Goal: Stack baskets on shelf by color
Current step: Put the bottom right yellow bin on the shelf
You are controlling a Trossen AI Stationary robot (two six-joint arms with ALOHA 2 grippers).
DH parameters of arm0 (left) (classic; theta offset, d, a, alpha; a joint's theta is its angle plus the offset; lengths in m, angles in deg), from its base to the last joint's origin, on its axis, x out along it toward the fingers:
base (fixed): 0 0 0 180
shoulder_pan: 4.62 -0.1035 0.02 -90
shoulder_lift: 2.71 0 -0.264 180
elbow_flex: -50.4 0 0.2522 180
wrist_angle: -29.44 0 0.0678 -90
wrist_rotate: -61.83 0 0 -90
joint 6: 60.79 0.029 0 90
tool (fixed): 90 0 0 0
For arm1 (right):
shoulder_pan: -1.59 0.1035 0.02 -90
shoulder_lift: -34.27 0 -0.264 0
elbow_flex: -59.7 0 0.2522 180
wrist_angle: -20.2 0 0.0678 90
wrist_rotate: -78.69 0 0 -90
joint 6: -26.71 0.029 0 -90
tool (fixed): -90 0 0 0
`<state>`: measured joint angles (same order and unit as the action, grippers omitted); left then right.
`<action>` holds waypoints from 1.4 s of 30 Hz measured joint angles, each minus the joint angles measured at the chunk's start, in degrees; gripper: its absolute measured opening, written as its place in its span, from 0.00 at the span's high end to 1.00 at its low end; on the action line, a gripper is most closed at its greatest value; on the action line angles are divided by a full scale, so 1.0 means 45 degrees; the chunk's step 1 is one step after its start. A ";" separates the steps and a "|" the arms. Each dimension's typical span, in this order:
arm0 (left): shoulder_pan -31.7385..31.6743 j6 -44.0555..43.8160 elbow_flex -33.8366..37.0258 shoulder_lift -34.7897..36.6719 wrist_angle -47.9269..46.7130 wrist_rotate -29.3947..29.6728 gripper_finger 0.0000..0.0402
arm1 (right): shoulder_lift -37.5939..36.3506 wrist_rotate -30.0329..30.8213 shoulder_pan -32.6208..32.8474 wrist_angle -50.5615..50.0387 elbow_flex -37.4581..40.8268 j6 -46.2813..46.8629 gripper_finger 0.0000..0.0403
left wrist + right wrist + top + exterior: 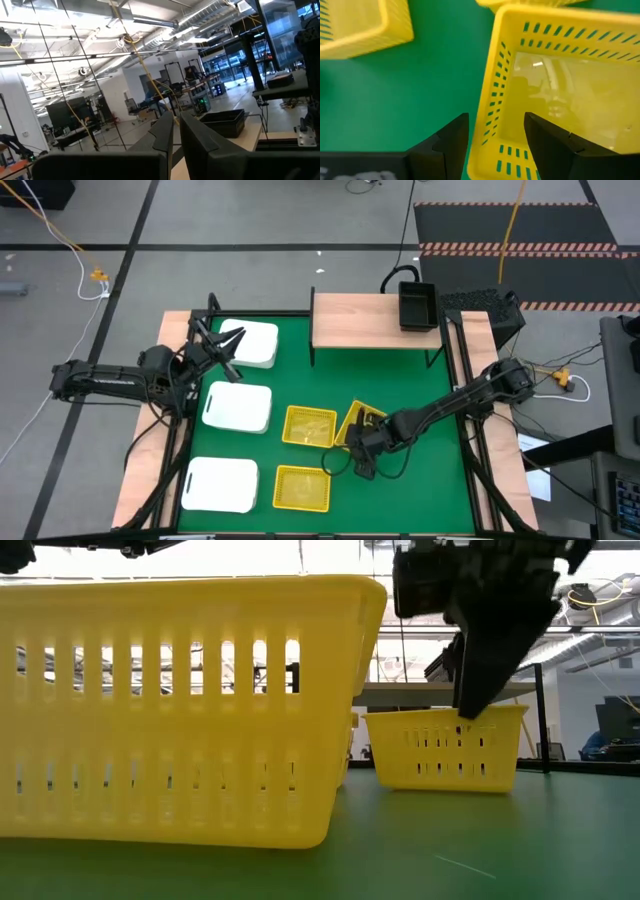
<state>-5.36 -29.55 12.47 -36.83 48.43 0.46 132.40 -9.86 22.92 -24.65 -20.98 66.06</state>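
This is a robotics lab or industrial test hall, not a home. The green table (390, 380) stands on a grey concrete floor (250, 220) marked w/ dark lines, and behind the table there is a black mat w/ red-white hazard stripes (515, 248). Yellow and black cables (60, 235) run over the floor beside the table. Beyond the table, the left wrist view shows a high open ceiling w/ bare pipes and ducts (150, 22), long strip lights, and more workstations w/ monitors (62, 115), office chairs and equipment racks (200, 95). Large glass walls (235, 65) close the hall far behind the table.
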 joint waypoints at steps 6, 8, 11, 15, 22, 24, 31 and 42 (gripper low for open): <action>0.0000 -0.0023 0.0000 -0.0001 -0.0005 -0.0001 0.91 | 0.0217 -0.0083 -0.0158 -0.0140 0.0005 -0.0675 0.56; 0.0000 -0.0026 0.0000 -0.0003 -0.0006 0.0001 0.91 | 0.0144 -0.0112 -0.0226 -0.0372 0.0005 -0.1107 0.62; 0.0000 -0.0013 0.0000 -0.0003 -0.0007 -0.0001 0.91 | -0.0083 -0.0399 -0.0243 -0.0735 0.0005 -0.1917 0.76; 0.0000 -0.0008 0.0000 -0.0001 -0.0005 -0.0001 0.91 | -0.0371 -0.1017 -0.0238 -0.1433 0.0015 -0.2892 0.96; 0.0000 -0.0001 0.0000 -0.0003 -0.0005 -0.0001 0.91 | -0.1660 -0.1355 -0.0219 -0.2477 0.0015 -0.3588 0.98; 0.0000 0.0002 0.0000 0.0002 -0.0004 0.0001 0.91 | -0.2377 -0.1343 -0.0219 -0.2736 0.0015 -0.3693 0.98; 0.0000 0.0021 0.0000 -0.0002 0.0005 -0.0002 0.91 | -0.5550 0.0403 -0.0265 -0.2525 0.0015 -0.6003 0.99; 0.0000 0.0021 0.0000 0.0000 0.0073 0.0000 0.91 | -0.8097 0.5090 -0.1916 -0.0962 0.0007 -1.1415 1.00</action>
<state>-5.36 -29.46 12.47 -36.83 48.76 0.46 95.96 13.05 14.29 -28.98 -20.94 14.69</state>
